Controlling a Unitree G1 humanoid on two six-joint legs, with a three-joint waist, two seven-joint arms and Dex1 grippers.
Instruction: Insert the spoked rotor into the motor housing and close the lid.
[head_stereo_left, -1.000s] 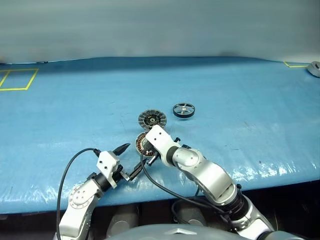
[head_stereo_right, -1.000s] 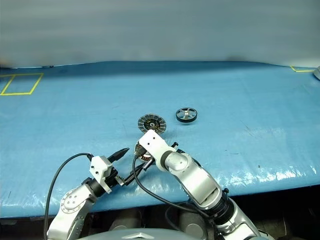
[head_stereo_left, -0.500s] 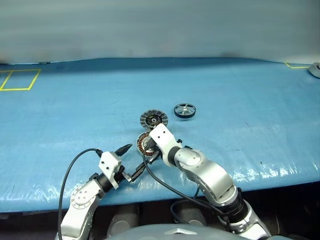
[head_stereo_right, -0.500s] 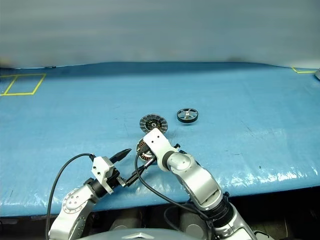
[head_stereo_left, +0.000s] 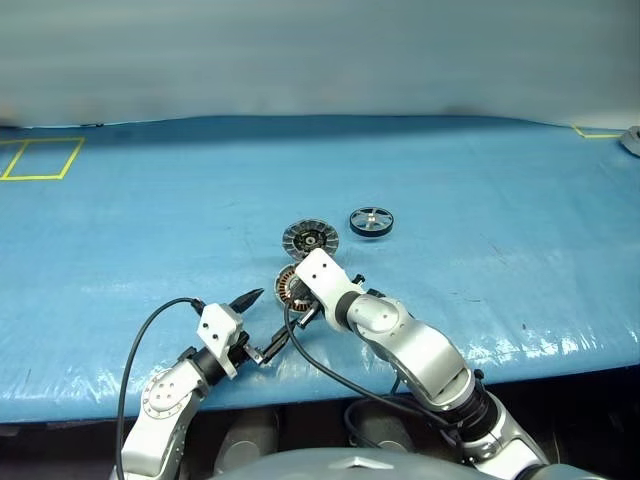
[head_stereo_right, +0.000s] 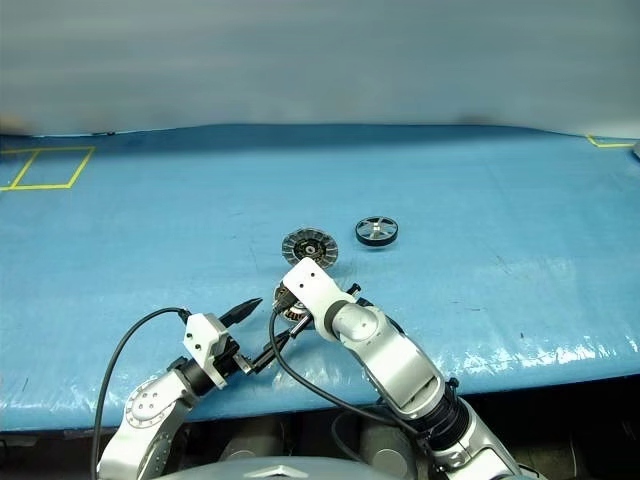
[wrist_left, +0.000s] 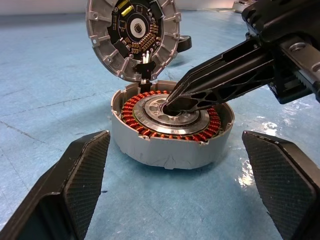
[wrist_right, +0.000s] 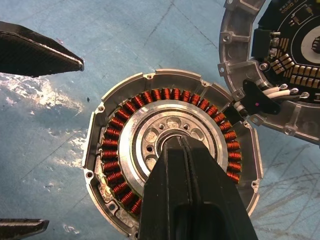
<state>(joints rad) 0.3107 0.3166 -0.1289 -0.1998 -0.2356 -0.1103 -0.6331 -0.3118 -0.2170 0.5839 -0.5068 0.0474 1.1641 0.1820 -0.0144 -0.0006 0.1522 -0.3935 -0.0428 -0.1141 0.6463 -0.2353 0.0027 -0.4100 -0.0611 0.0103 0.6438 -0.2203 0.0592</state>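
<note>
— Where does the motor housing (wrist_left: 172, 132) sit?

— On the blue table cover (head_stereo_left: 480, 180), near the front edge, open side up, with its ring of copper coils around a silvery centre. The lid (wrist_left: 132, 35) is swung open, joined at the housing's far edge, its finned face showing.

— And the right gripper (wrist_right: 181, 150)?

— Its fingers are pressed together, and the tip rests in the housing's centre hole.

— The left gripper (head_stereo_left: 258, 322)?

— Spread wide and holding nothing — its two fingers (wrist_left: 75, 185) stand either side of the housing, apart from it.

— And the spoked rotor (head_stereo_left: 371, 221)?

— Lying flat on the cover beyond the housing, just to the right of the lid — clear of both grippers.
</note>
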